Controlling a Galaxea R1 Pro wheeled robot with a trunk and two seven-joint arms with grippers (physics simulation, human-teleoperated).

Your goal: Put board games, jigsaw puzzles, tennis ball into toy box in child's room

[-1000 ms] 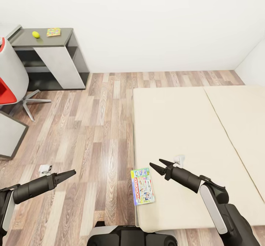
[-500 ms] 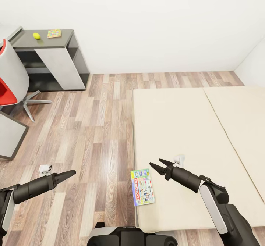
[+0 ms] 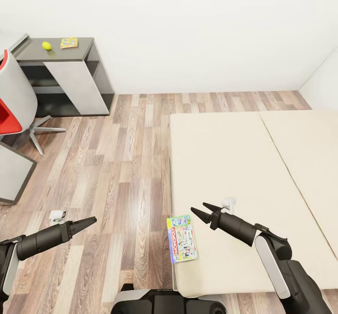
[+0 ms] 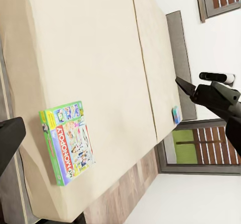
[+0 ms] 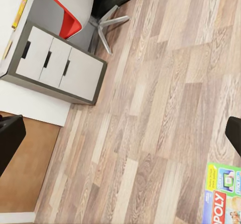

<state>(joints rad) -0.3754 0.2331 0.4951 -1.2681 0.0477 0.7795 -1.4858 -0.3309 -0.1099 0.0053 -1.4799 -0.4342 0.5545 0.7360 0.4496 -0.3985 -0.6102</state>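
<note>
Here, head view: the Monopoly board game (image 3: 182, 237) lies on the bed's (image 3: 244, 173) near-left corner; right hand (image 3: 199, 210) hovers released beside it, left hand (image 3: 89, 221) is open over the floor (image 3: 117, 173). The tennis ball (image 3: 46, 45) and jigsaw puzzle (image 3: 69, 42) sit on the far-left desk (image 3: 84, 46). Left wrist view: a small blue game (image 4: 176, 114) lies at the bed's far edge.

Loads of open room over the plain beige two-section mattress (image 3: 234, 164), and the green-edged board game box (image 3: 182, 238) sits at its near corner. The wood-plank floor (image 3: 122, 164) is bare toward the dark-grey cabinet bench (image 3: 61, 77), but the red and grey swivel chair (image 3: 14, 103) crowds that side.
</note>
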